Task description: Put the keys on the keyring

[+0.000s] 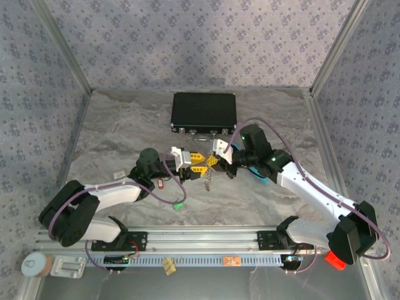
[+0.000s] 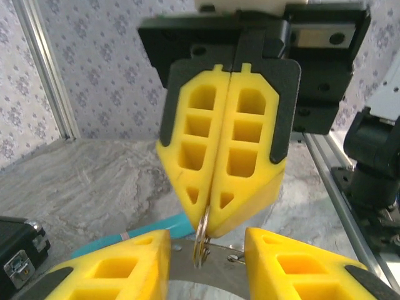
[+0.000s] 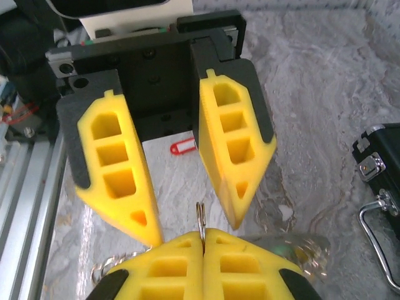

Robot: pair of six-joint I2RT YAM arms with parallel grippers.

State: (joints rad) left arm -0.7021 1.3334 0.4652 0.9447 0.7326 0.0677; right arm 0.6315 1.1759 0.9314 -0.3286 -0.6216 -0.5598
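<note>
Keyring point(image 2: 201, 242): pinched on edge in the pressed-together right claw point(image 2: 212, 220), left claw point(image 3: 194, 232) spread to either side; ring-holding step, I'd judge, the next move being the left claw closing on the ring.

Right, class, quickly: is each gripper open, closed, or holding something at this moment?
Left gripper: open, holding nothing.
Right gripper: closed on the keyring.

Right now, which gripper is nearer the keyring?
Right. The right gripper is shut on the keyring, pinching it; the left gripper is open, one finger on either side of the ring, not gripping.
</note>
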